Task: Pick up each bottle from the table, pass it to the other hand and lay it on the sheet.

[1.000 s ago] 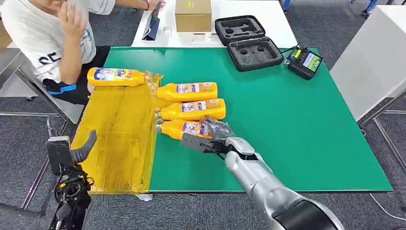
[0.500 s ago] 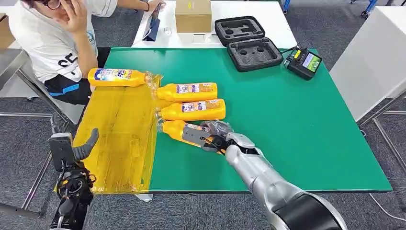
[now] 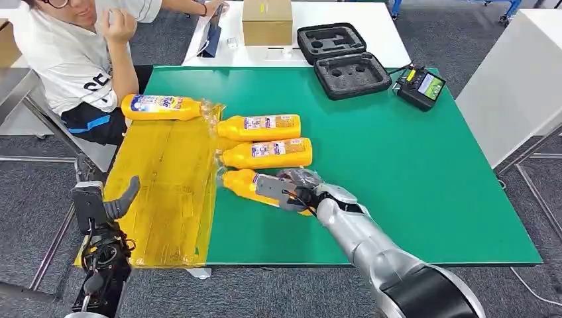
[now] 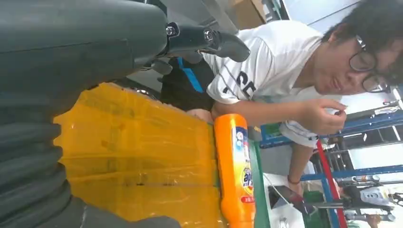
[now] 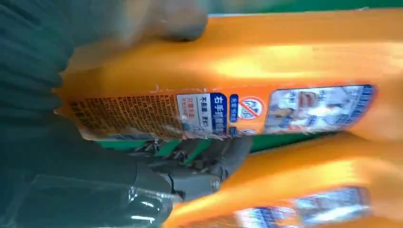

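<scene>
Bottle in hand: nearest bottle (image 3: 246, 183) lay on the green bench (image 3: 411, 172), just beside the sheet's edge, neck toward the sheet (image 3: 166, 185).
Right hand: right hand (image 3: 291, 187) was wrapped round that bottle's body; fingers (image 5: 199, 166) down its far side, thumb on its near side. Judged a hold, lift not yet begun.
Left hand: left hand (image 3: 106, 205) hung off the bench's near-left corner, fingers apart, holding nothing.
Other bottles: two more bottles (image 3: 265, 152) lay side by side just beyond the held one; a fourth bottle (image 3: 159, 106) lay at the sheet's far end.
Risk: neighbouring bottle sat very close to the fingers, so a lift could nudge or roll it.
Risk: glossy, round body might slip or turn in the hold during the pass.
</scene>
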Controlling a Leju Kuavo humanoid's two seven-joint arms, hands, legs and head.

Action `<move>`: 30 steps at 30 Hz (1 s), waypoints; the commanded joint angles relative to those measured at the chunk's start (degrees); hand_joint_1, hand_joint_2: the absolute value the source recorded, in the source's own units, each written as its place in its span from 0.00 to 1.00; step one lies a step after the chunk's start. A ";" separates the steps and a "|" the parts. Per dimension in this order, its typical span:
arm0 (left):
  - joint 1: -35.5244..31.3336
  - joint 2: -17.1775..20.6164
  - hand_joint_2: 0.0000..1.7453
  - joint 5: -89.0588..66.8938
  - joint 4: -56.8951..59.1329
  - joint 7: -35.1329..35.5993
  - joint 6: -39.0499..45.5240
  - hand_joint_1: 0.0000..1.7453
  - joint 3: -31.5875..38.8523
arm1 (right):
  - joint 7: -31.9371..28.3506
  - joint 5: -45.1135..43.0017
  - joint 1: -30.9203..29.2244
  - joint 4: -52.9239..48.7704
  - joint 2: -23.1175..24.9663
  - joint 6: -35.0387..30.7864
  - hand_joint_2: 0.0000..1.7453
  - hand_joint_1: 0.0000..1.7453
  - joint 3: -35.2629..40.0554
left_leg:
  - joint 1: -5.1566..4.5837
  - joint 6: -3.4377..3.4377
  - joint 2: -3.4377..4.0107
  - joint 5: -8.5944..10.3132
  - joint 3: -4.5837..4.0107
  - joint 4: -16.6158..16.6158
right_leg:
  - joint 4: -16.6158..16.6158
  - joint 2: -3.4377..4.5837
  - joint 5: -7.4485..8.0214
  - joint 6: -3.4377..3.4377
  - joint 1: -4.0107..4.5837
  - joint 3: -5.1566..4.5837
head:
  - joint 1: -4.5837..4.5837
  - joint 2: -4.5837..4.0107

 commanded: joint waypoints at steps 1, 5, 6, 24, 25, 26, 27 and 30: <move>-0.40 -0.27 1.00 2.52 3.00 -1.01 -1.93 0.00 -0.70 | -20.57 -17.05 5.91 -10.02 0.90 2.86 1.00 1.00 -4.00 | -0.02 -0.03 0.02 -0.07 0.12 -0.05 | -0.01 0.04 -0.09 -0.02 -0.02 0.08 | 0.00 0.00; 3.35 -0.53 1.00 5.95 -0.37 -0.26 -4.98 0.00 0.20 | -25.07 -29.90 9.64 -21.07 2.36 -0.12 1.00 1.00 -3.95 | 0.00 -0.01 -0.09 -0.07 0.04 -0.05 | -0.02 -0.04 -0.11 -0.01 0.01 0.04 | -0.02 0.00; 4.35 -0.65 1.00 6.48 -1.55 -0.16 -5.50 0.00 0.45 | -25.05 -31.34 10.30 -23.06 2.20 -0.75 1.00 1.00 -2.87 | 0.00 0.00 0.01 -0.05 -0.04 -0.04 | -0.02 0.04 -0.07 0.00 0.01 -0.05 | 0.02 0.00; 7.18 -1.32 1.00 8.52 -5.71 1.11 -7.94 0.00 0.98 | -25.07 -36.20 13.03 -30.26 1.85 -9.12 1.00 1.00 -0.28 | 0.00 -0.02 -0.13 -0.10 -0.21 -0.03 | 0.00 0.01 -0.10 -0.01 0.00 -0.18 | 0.00 0.00; 7.57 -1.46 1.00 9.67 -6.33 1.48 -8.74 0.00 1.19 | -25.07 -36.95 13.55 -31.30 1.71 -10.26 1.00 1.00 0.30 | 0.01 -0.03 -0.15 -0.15 -0.11 -0.02 | 0.00 0.01 -0.16 -0.02 0.01 -0.07 | 0.02 0.00; 8.12 -1.47 1.00 10.41 -7.11 1.62 -9.25 0.00 1.25 | -25.07 -37.04 14.38 -32.83 1.43 -12.80 1.00 1.00 0.95 | 0.00 -0.02 -0.16 -0.12 -0.18 -0.02 | 0.00 -0.02 -0.14 -0.01 0.00 -0.13 | 0.02 0.00; 8.40 -1.53 1.00 11.10 -7.56 1.92 -9.88 0.00 1.29 | -25.07 -37.60 14.72 -33.26 1.30 -13.13 1.00 1.00 1.22 | -0.01 -0.02 -0.14 -0.12 -0.16 -0.04 | 0.00 0.01 -0.14 -0.01 0.00 -0.13 | 0.00 0.00; 10.02 -1.59 1.00 15.13 -9.93 4.49 -15.62 0.00 0.13 | -25.07 -39.26 15.87 -33.09 0.59 -15.15 1.00 1.00 1.97 | 0.01 -0.02 -0.13 -0.12 -0.18 -0.04 | -0.03 0.01 -0.12 0.00 0.01 -0.14 | 0.00 0.00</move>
